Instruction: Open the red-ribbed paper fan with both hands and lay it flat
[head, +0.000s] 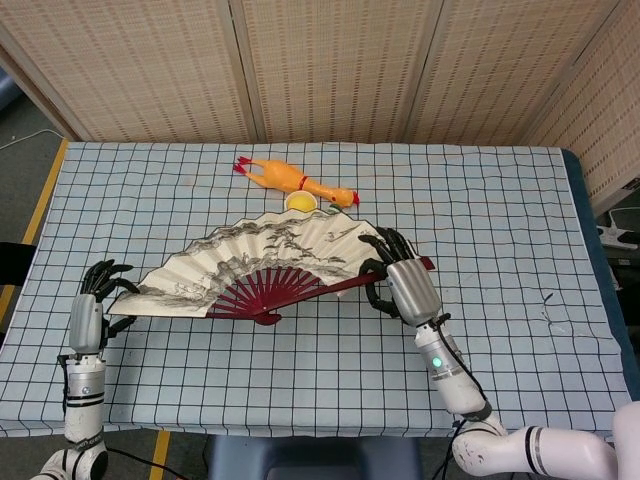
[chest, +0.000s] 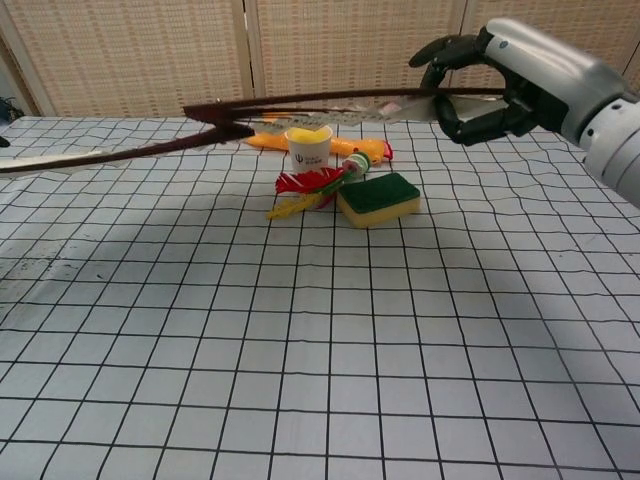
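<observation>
The red-ribbed paper fan (head: 265, 258) is spread wide, its painted paper facing up and its dark red ribs (head: 283, 291) meeting at the near pivot. My right hand (head: 404, 283) grips the right outer rib. My left hand (head: 93, 302) holds the fan's left end with curled fingers. In the chest view the fan (chest: 300, 103) shows edge-on and nearly level, hanging above the table higher than the cup's rim, with my right hand (chest: 490, 85) wrapped around its rib. The left hand does not show in that view.
Beneath and behind the fan lie a yellow rubber chicken (head: 296, 180), a white cup with yellow contents (chest: 308, 145), a red feathered toy (chest: 312, 186) and a green-and-yellow sponge (chest: 378, 198). The checked tablecloth (chest: 320, 350) covers the table.
</observation>
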